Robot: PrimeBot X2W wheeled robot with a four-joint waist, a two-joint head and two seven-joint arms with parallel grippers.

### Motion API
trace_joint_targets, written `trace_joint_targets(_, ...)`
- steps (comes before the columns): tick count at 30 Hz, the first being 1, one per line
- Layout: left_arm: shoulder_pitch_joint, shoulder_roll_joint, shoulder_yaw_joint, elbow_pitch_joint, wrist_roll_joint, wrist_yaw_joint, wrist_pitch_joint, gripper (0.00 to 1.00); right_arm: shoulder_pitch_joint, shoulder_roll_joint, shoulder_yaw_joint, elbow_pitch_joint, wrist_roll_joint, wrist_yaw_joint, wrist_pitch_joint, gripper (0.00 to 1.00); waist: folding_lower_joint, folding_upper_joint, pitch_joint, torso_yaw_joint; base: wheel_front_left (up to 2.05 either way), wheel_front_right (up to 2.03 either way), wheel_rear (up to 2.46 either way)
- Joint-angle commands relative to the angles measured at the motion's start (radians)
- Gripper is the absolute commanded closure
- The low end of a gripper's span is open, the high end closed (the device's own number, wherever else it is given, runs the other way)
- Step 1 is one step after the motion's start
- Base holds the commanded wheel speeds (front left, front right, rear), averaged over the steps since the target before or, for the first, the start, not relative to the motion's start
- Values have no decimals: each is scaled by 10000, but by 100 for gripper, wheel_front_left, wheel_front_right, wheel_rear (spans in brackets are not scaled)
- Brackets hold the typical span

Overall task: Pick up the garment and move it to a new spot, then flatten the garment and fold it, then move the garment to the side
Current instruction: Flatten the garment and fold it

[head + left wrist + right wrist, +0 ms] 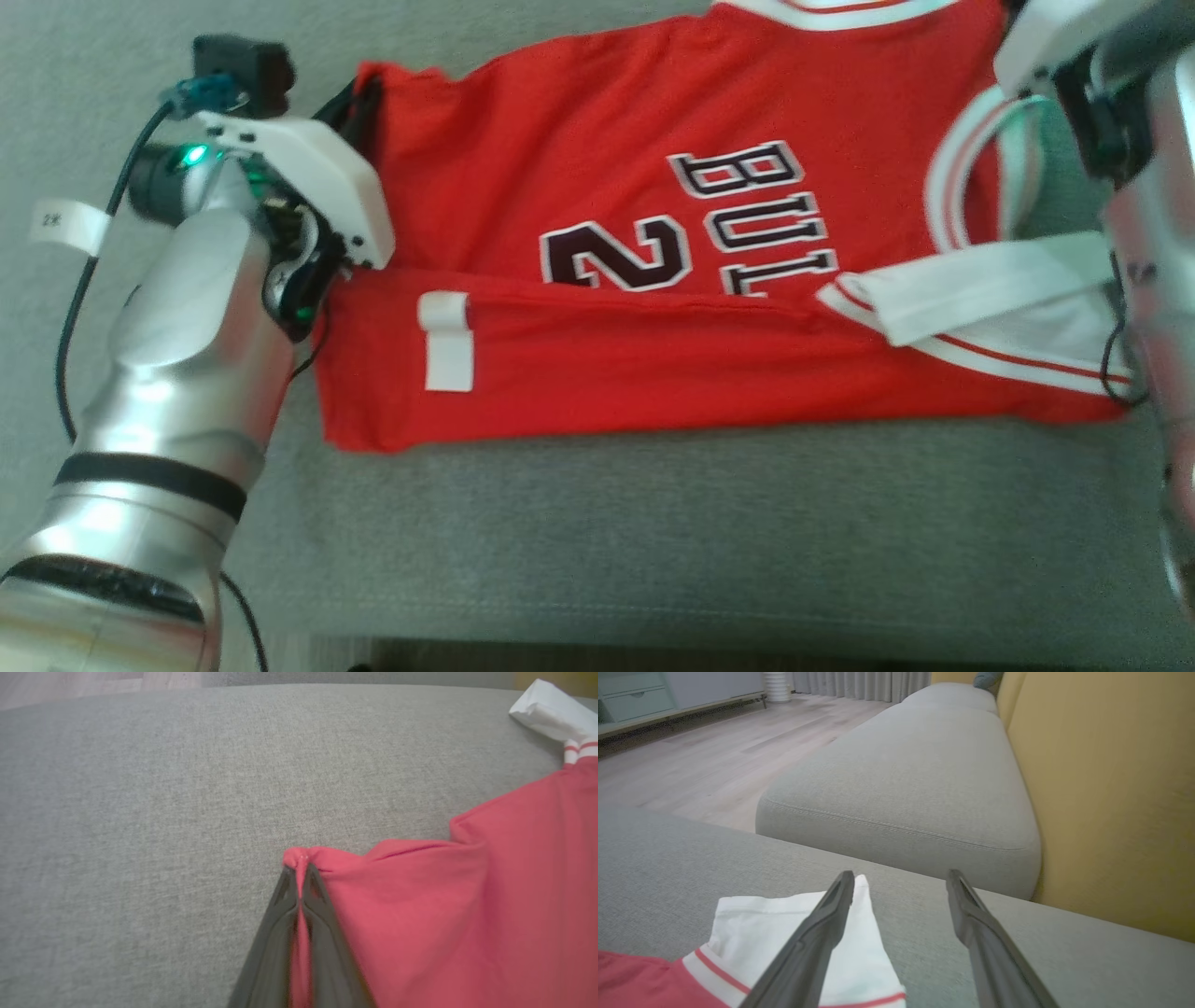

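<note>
Left tool (299,870) is clamped fully closed, and it's got a pinch of the red fabric sleeveless basketball jersey (653,121) squeezed between its two dark fingers. In the left wrist view a little bunched nub of red cloth pokes out right past the fingertips, sitting down on the grey woven-fabric couch cushion (653,523). From the head view that grab is at the jersey's far left corner, toward the cushion's left edge.

Right tool (900,873) is spread wide open with nothing between the fingers. One finger crosses in front of the white folded-over strap piece (794,933) with its thin red stripe; can't tell if it's actually touching the cloth or just above it. That's over by the cushion's right edge.

The jersey itself lies flat-ish across the far part of the cushion, dark lettering and number facing up, with the near strip folded over on top of itself. A small white rectangular cloth tag (446,341) shows on that folded strip. A bare band of cushion runs between the jersey and the front edge.

Past the right tool there's a paler grey rounded seat cushion (924,765), a mustard-yellow upholstered backrest (1111,788) and light wood plank flooring (691,756).
</note>
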Motion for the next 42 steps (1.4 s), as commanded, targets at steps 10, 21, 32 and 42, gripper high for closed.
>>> trace_joint_targets(10, -489, -4, -1122, -691, -932, 3, -851, 100, -1768, -326, 87, 1691, -796, 33, 1352, 0, -1, 0, 822, 1601, 0, 0, 0)
trace_joint_targets(21, -892, -515, -2112, -421, -1582, 3, -1612, 100, -2936, -599, -516, 3564, -2224, 33, 1824, 0, -1, 0, 1059, 2539, 0, 0, 0)
trace_joint_targets(32, -1436, -408, -1781, 136, -1804, 362, -2520, 100, -3215, -734, -2199, 3773, -3106, 33, 94, 100, -1, 0, 733, 2463, 0, 0, 0)
trace_joint_targets(42, -742, 275, -508, -915, -878, 1092, -2581, 100, -2728, 71, -3593, 4148, -2788, 33, -1692, 100, -1, 0, -96, 1422, 0, 0, 0)
